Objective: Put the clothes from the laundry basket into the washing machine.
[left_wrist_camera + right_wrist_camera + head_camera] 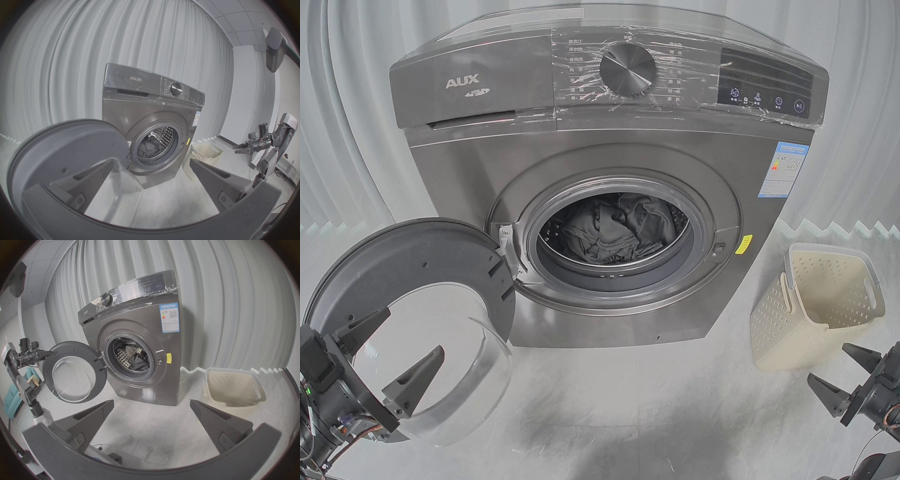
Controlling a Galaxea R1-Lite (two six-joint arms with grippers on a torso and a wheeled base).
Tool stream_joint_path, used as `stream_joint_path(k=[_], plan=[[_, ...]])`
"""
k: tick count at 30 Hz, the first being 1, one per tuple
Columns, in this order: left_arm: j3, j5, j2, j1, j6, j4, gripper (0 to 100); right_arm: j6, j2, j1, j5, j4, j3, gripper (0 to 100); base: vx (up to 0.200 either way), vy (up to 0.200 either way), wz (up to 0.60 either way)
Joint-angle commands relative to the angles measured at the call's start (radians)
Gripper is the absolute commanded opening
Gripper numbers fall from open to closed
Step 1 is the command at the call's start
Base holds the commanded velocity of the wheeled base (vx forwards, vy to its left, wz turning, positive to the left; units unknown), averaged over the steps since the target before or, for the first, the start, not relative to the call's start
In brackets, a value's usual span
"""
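Both jaws spread, dark clothes (615,228) inside washing machine (600,156), right wrist view looks into bare laundry basket (231,383)

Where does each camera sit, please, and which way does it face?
Head view: on the head, looking forward and down at the grey front-loading washing machine; open left gripper and right gripper at the lower corners.
Left wrist view: on that wrist, facing the machine past its open round door; own fingers in front.
Right wrist view: on that wrist, facing machine and cream perforated laundry basket; own fingers in front.
All share the dark clothes in the drum.
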Motion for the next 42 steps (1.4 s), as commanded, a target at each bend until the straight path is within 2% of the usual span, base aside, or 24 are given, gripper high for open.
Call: stream_joint_path(k=[1,4,5,8,9,11,16,20,21,24,25,27,28,29,30,32,33,34,36,38,40,42], plan=[[0.049,-0.001,-0.16,0.062,0.016,0.035,100,-0.025,-0.237,-0.067,-0.005,0.123,0.008,100,-0.2,0.0,0.0],[0.063,-0.004,-0.214,0.102,0.023,0.049,100,-0.036,-0.292,-0.102,-0.004,0.166,0.003,100,0.0,0.0,0.0],[0.079,-0.013,-0.272,0.156,0.045,0.07,100,-0.048,-0.344,-0.139,-0.004,0.203,-0.009,100,0.0,0.0,0.0],[0.103,-0.016,-0.346,0.234,0.069,0.106,100,-0.059,-0.401,-0.19,-0.002,0.238,-0.029,100,0.0,0.0,0.0],[0.106,-0.016,-0.357,0.246,0.071,0.11,100,-0.059,-0.408,-0.196,-0.001,0.243,-0.032,100,0.0,0.0,0.0],[0.112,-0.016,-0.422,0.314,0.073,0.146,100,-0.059,-0.451,-0.227,0.002,0.254,-0.03,100,0.0,0.0,0.0],[0.134,-0.016,-0.525,0.427,0.074,0.253,100,-0.06,-0.56,-0.242,0.001,0.281,0.003,100,0.0,0.0,0.0],[0.152,-0.019,-0.574,0.487,0.073,0.296,100,-0.063,-0.701,-0.293,0.008,0.366,0.013,100,0.0,0.0,0.0],[0.161,-0.02,-0.596,0.505,0.073,0.301,100,-0.065,-0.751,-0.308,0.008,0.419,0.006,100,0.0,0.0,0.0],[0.178,-0.031,-0.636,0.551,0.071,0.311,100,-0.077,-0.783,-0.317,0.008,0.458,0.014,100,0.0,0.0,0.0],[0.178,-0.048,-0.697,0.593,0.063,0.382,100,-0.077,-0.795,-0.346,0.012,0.487,0.017,100,0.0,0.0,0.0],[0.178,-0.068,-0.781,0.628,0.068,0.498,100,-0.082,-0.849,-0.405,0.027,0.591,0.016,100,0.0,0.0,0.0],[0.178,-0.068,-0.781,0.628,0.068,0.498,100,-0.082,-0.849,-0.405,0.027,0.591,0.016,100,0.0,0.0,0.0],[0.177,-0.111,-0.852,0.677,0.082,0.658,100,-0.073,-0.863,-0.406,0.038,0.617,0.01,100,0.0,0.0,0.0],[0.171,-0.134,-0.877,0.7,0.079,0.709,100,-0.073,-0.863,-0.406,0.028,0.597,0.014,100,0.0,0.0,0.0],[0.164,-0.148,-0.886,0.705,0.074,0.71,100,-0.062,-0.863,-0.405,-0.015,0.596,0.017,100,0.0,0.0,0.0],[0.164,-0.148,-0.886,0.705,0.074,0.71,100,-0.062,-0.863,-0.405,-0.015,0.596,0.017,100,0.0,0.0,0.0],[0.175,-0.108,-0.886,0.703,0.083,0.67,100,-0.037,-0.863,-0.403,-0.047,0.607,0.016,100,0.0,0.0,0.0],[0.178,-0.036,-0.886,0.703,0.08,0.663,100,-0.002,-0.863,-0.403,-0.03,0.611,0.016,100,0.0,0.0,0.0],[0.178,0.022,-0.886,0.705,0.057,0.663,100,-0.016,-0.863,-0.403,-0.007,0.62,0.014,100,0.0,0.0,0.0],[0.178,0.016,-0.886,0.705,0.04,0.661,100,-0.037,-0.863,-0.403,0.016,0.642,0.016,100,0.0,0.0,0.0],[0.177,-0.031,-0.892,0.699,0.04,0.663,100,-0.068,-0.863,-0.406,0.064,0.651,0.017,100,0.0,0.0,0.0]])
